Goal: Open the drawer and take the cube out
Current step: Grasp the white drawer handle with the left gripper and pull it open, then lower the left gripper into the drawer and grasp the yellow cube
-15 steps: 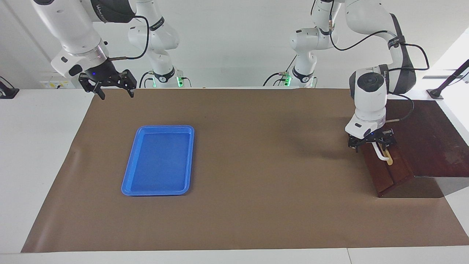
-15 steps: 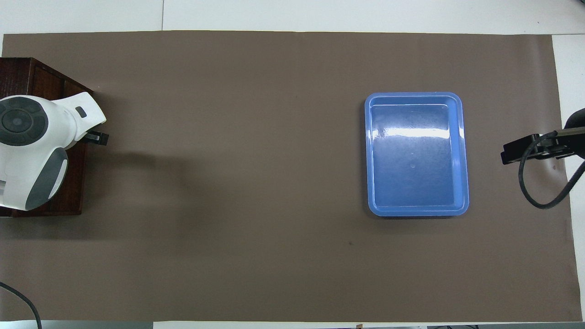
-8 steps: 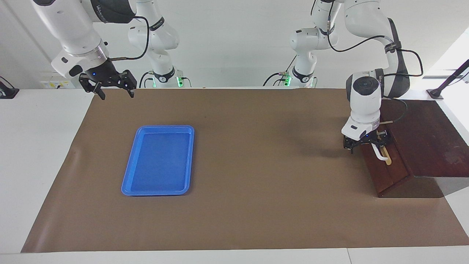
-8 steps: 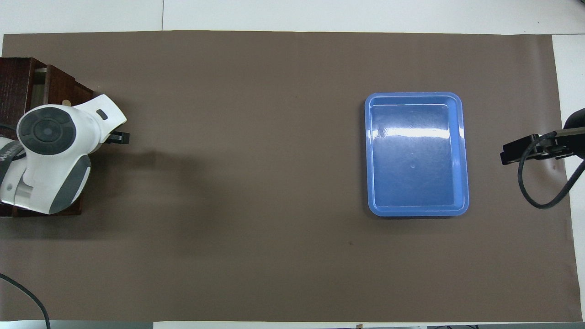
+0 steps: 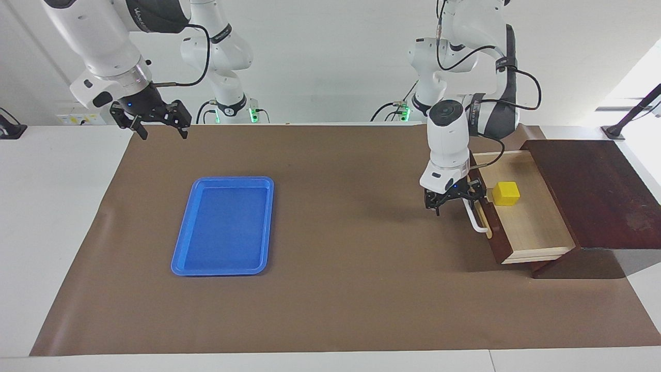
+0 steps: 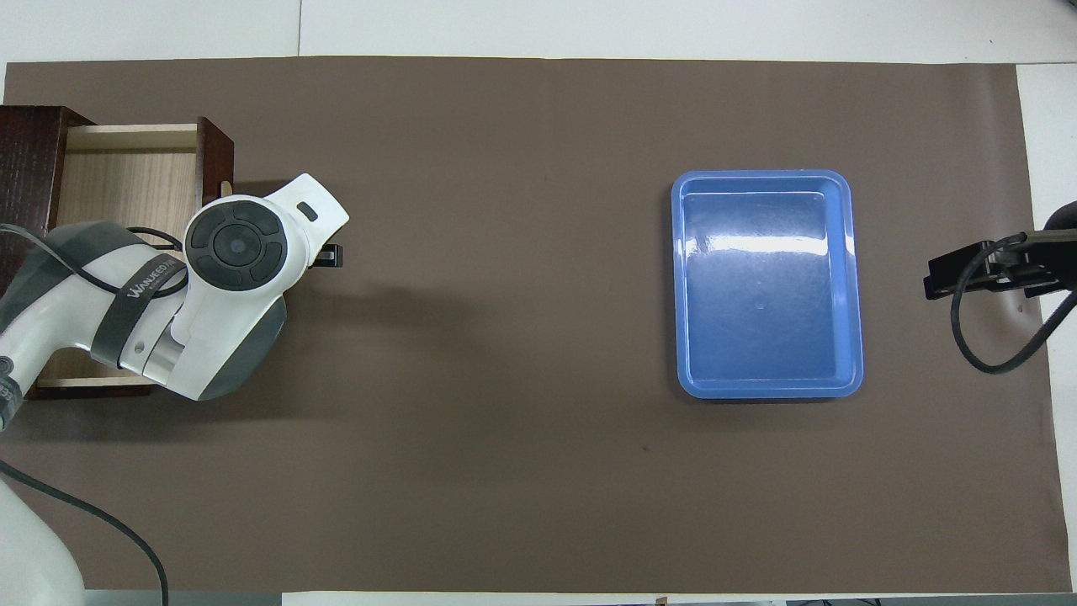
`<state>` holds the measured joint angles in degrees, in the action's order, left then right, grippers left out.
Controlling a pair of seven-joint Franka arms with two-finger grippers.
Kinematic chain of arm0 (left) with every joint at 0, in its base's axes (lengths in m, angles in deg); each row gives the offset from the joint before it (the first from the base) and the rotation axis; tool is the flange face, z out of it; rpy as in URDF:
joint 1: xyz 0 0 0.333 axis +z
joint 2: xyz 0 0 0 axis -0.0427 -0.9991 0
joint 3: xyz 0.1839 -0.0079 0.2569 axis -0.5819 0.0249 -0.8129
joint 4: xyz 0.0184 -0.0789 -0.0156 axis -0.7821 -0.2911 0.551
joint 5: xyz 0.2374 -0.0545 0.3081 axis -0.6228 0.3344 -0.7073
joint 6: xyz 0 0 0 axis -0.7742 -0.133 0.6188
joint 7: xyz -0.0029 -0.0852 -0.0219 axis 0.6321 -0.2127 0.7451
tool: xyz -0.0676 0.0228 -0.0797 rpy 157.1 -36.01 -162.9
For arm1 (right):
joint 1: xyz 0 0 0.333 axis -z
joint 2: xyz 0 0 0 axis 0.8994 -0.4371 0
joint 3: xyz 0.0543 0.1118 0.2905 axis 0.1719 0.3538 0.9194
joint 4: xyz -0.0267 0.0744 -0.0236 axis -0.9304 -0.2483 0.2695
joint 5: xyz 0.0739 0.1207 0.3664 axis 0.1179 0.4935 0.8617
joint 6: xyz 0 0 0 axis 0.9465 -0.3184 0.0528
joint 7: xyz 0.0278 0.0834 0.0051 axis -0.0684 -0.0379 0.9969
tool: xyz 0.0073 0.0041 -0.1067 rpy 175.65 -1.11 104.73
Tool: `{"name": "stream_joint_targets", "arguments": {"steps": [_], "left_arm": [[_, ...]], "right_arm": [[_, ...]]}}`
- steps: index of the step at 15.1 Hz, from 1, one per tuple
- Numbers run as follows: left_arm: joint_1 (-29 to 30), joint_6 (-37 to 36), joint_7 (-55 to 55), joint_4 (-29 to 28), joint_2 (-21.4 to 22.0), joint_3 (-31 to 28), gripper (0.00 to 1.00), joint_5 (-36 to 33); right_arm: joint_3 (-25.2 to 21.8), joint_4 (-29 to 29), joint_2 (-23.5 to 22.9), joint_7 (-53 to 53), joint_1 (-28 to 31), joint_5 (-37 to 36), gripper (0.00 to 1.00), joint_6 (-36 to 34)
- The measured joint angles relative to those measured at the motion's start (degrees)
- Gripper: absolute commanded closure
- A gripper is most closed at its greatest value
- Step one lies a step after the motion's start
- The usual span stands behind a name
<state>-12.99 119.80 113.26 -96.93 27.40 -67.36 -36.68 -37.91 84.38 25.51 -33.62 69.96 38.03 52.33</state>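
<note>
The drawer (image 5: 526, 222) stands pulled out of the dark wooden box (image 5: 594, 191) at the left arm's end of the table, showing its pale wood interior. The small yellow cube (image 5: 506, 194) sits inside it, in the part nearer to the robots. My left gripper (image 5: 454, 199) is open at the drawer's white bar handle (image 5: 477, 219). In the overhead view the left arm's wrist (image 6: 236, 244) covers the handle and the cube, and part of the drawer (image 6: 126, 177) shows beside it. My right gripper (image 5: 152, 119) is open and empty, waiting raised over the right arm's end of the table.
A flat blue tray (image 5: 224, 227), empty, lies on the brown mat (image 5: 351, 268) toward the right arm's end; it also shows in the overhead view (image 6: 766, 286). The brown mat covers the table between the tray and the drawer.
My left gripper has pulled the handle toward the table's middle. The drawer went from shut to wide open, and the yellow cube has come into sight. The right arm has barely moved.
</note>
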Motion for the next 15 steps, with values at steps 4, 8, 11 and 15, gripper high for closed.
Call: {"name": "stream_joint_targets", "arguments": {"steps": [4, 8, 11, 15], "left_arm": [[0.01, -5.45, 1.88, 6.43, -0.02, -0.3, 0.0, 10.44], [5.56, -16.87, 4.77, 18.55, 1.03, -1.03, 0.0, 19.89], [14.68, -18.15, 8.35, 17.35, 2.96, -1.46, 0.0, 22.57], [19.53, -10.78, 25.56, 8.56, 5.26, -1.53, 0.0, 23.08]], "right_arm": [[0.33, -0.01, 0.03, -0.3, -0.26, 0.16, 0.0, 0.27], [0.35, -0.01, 0.03, -0.32, -0.24, 0.79, 0.0, 0.39], [0.09, -0.01, 0.03, -0.37, -0.03, 0.83, 0.0, 0.39], [-0.18, -0.01, 0.03, -0.37, 0.29, 0.83, 0.0, 0.39]]}}
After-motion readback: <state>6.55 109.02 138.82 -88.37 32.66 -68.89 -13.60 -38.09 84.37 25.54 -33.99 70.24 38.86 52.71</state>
